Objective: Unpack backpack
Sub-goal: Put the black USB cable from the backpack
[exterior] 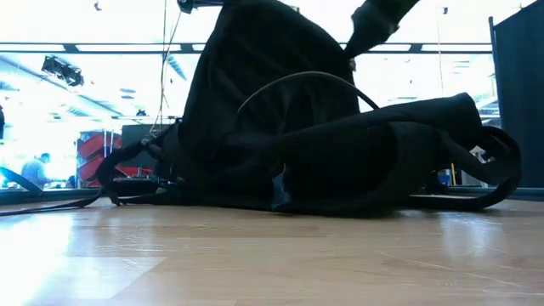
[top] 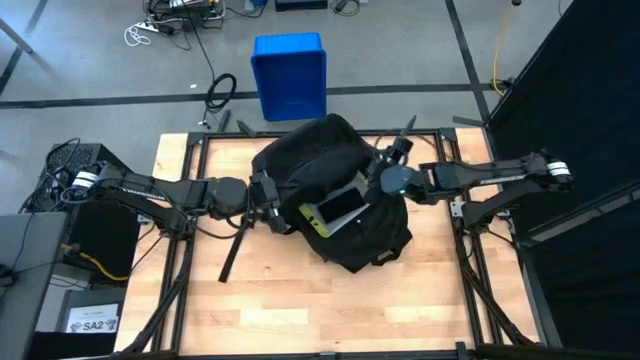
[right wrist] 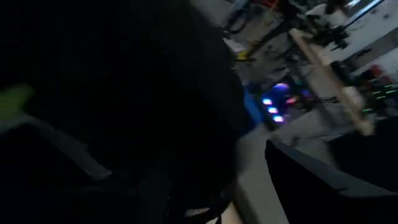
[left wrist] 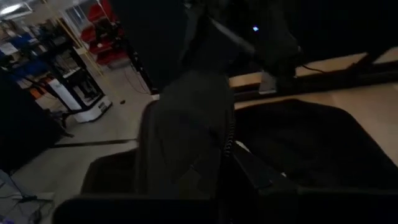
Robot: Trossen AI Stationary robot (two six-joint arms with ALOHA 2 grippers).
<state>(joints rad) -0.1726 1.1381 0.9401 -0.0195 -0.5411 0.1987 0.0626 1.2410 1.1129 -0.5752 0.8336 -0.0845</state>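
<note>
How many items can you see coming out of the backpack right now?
1: a flat, tablet-like item with a lime-green edge lies at the opening of the backpack, beside the right gripper. Others may be hidden inside.

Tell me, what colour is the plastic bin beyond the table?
Blue bin; the high view shows it best.

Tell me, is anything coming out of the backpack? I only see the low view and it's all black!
Observer: Yes. From above, a flat thing with a green edge shows in the backpack opening.
Operator: Where's the right tool?
Observer: The right tool is next to that opening, on the backpack's right side.
Operator: Is there a box for the stuff?
Observer: A blue bin stands on the floor beyond the table.
</note>
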